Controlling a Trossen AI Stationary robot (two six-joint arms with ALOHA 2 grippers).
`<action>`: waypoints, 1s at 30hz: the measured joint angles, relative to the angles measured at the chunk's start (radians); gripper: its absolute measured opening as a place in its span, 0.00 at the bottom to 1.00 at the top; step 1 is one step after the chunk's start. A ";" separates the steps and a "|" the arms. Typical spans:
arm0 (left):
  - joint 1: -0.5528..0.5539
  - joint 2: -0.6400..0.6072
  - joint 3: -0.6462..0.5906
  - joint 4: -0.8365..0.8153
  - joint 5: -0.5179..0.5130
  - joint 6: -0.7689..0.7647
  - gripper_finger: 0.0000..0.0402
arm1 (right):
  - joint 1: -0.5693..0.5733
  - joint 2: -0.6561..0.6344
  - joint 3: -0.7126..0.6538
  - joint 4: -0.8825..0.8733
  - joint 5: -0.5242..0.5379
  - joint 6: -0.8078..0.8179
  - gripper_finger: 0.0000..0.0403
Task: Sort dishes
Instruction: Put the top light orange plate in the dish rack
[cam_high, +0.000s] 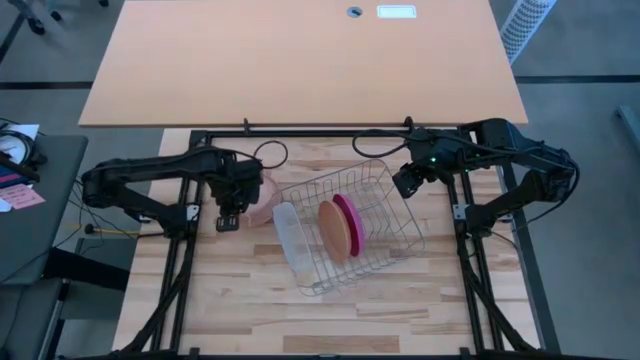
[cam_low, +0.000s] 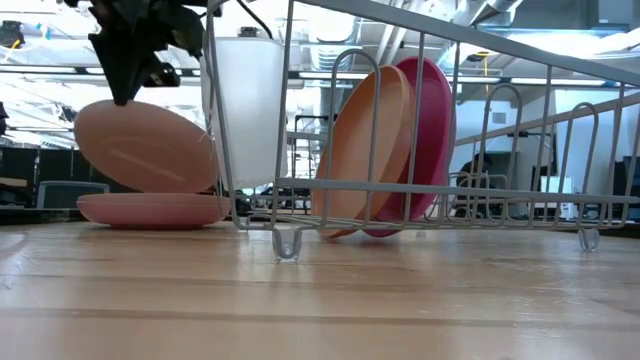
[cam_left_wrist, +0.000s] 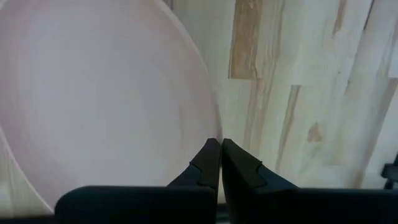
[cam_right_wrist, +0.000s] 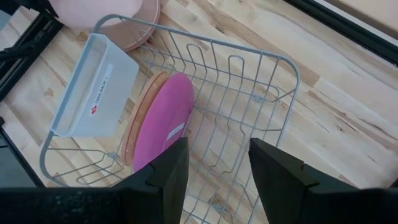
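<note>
- tabletop (cam_high: 240, 310): light wood, carries everything. Bare wood all round the rack, so a dropped plate could roll or slide well away. That's a judgement.
- wire rack (cam_high: 350, 228): sits skewed mid-tabletop. Nothing visibly pins it, so a plate edge catching a wire on the way in would likely shove or tip it.
- white tray (cam_low: 245, 110): hangs on the rack's end nearest the left arm, right between the lifted plate and the slots. Most likely thing to get clipped on the transfer.
- orange plate (cam_low: 365, 150) and magenta plate (cam_low: 425, 140): already on edge in the rack, leaning together. A knock to the rack could tip both.
- tan-pink plate (cam_low: 145, 145): lifted and tilted, low edge just above or touching the stack, can't tell which. It's held at the rim only, so a swing or a bump may let it pivot or slip out.
- pink plate (cam_low: 150, 210): lies flat on the tabletop beside the rack, under the lifted one. It could get dragged if the two are touching.
- left gripper (cam_left_wrist: 220, 163): fingers pinched nearly together on the lifted plate's rim; thin bite, that's the weak point.
- right gripper (cam_right_wrist: 214, 171): fingers apart, empty, above the rack's far side. It's waiting, but could clash with the left arm over the rack.
</note>
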 joint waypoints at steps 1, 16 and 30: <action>0.004 0.000 0.008 -0.016 -0.002 -0.007 0.00 | 0.000 0.000 0.000 0.000 0.000 0.000 0.44; 0.109 0.000 0.079 -0.038 -0.017 -0.105 0.00 | 0.000 0.000 0.000 0.046 0.000 0.069 0.44; 0.174 -0.004 0.143 0.009 0.019 -0.263 0.00 | 0.000 -0.008 0.000 0.051 0.000 0.095 0.44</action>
